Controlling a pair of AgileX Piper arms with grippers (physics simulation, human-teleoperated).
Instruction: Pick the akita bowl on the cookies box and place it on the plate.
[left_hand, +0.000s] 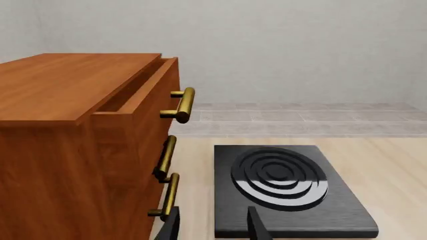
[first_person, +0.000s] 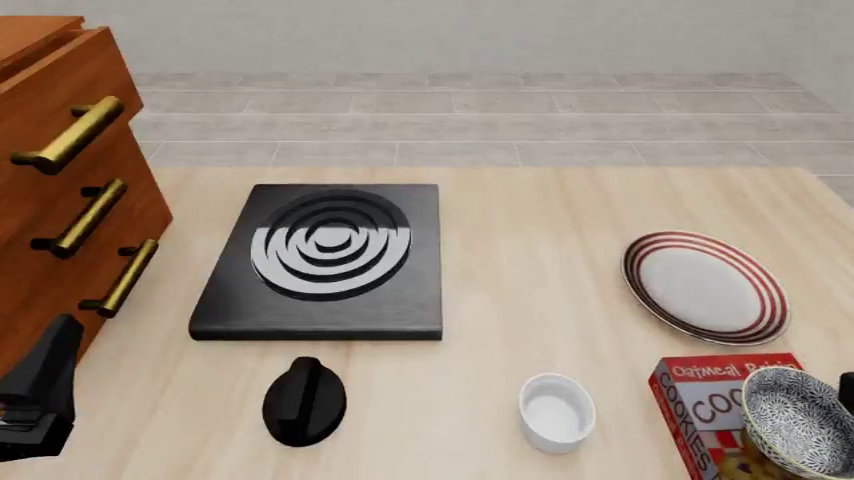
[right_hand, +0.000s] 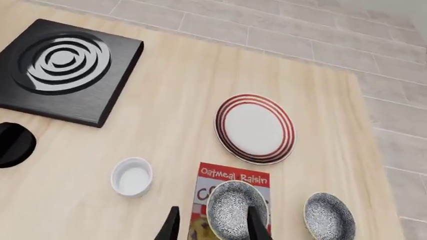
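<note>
Pale wood forms the table (first_person: 534, 260) on which everything is laid out. At the near right edge of the front view, the red cookies box (first_person: 701, 405) lies flat, and the akita bowl (first_person: 798, 420), speckled black and white inside, rests on top of it. The red-striped white plate (first_person: 703, 287) lies empty on the table just beyond the box, apart from it. In the right wrist view, a second speckled bowl (right_hand: 328, 216) is seen on the table beside the box. The right gripper (right_hand: 212, 225) is held above the akita bowl; its two dark fingers (right_hand: 256, 225) are seen apart, one over the bowl's rim and the other off to the side over the bare table, and nothing is clamped between them. A small plain white ramekin (first_person: 557, 411) stands on the table beside the box, and a black knob-like object (first_person: 304, 400) lies further along the near edge. A black square stove (first_person: 323, 262) with grey concentric rings sits near the middle of the table. A brown wooden cabinet (first_person: 54, 170) with brass drawer handles stands at the far left, its top drawer slightly pulled out in the left wrist view. The left gripper (left_hand: 212, 227) is held near the cabinet, facing the stove, with its jaws apart and nothing held.
</note>
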